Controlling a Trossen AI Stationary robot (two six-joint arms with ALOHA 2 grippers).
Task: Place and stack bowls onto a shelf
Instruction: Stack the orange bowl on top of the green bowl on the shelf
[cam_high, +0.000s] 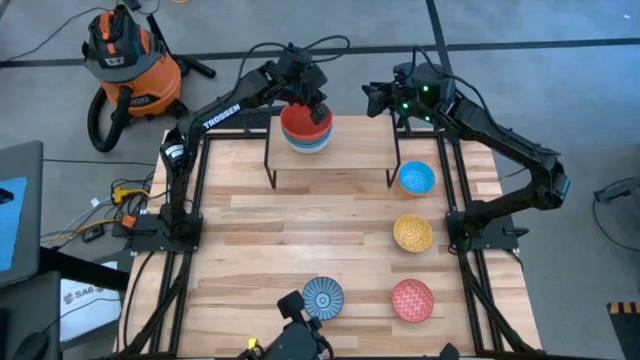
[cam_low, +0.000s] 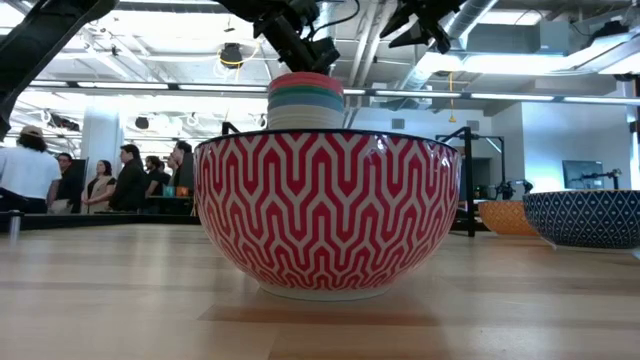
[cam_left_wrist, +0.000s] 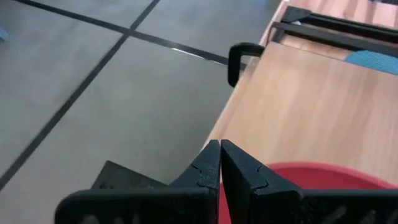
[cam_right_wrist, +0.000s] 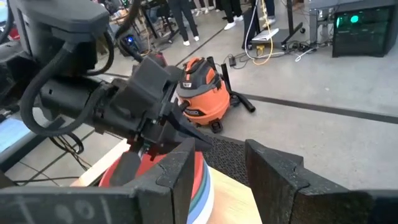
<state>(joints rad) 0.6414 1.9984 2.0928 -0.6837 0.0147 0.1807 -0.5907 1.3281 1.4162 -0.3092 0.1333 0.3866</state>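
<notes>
Four bowls (cam_high: 306, 129) sit stacked on the shelf (cam_high: 350, 135) at the desk's (cam_high: 250, 230) twelve o'clock (red one on top). The left tool (cam_high: 312, 108) hovers over them, pinched shut on the red bowl's rim. The right tool (cam_high: 374, 97), at one o'clock, gapes open, holding nothing.

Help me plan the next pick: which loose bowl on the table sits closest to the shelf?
The plain blue bowl, just beside the shelf; the yellow, red-patterned and blue radial bowls lie farther off.

"TROSSEN" on left arm (cam_high: 222, 112)
</notes>
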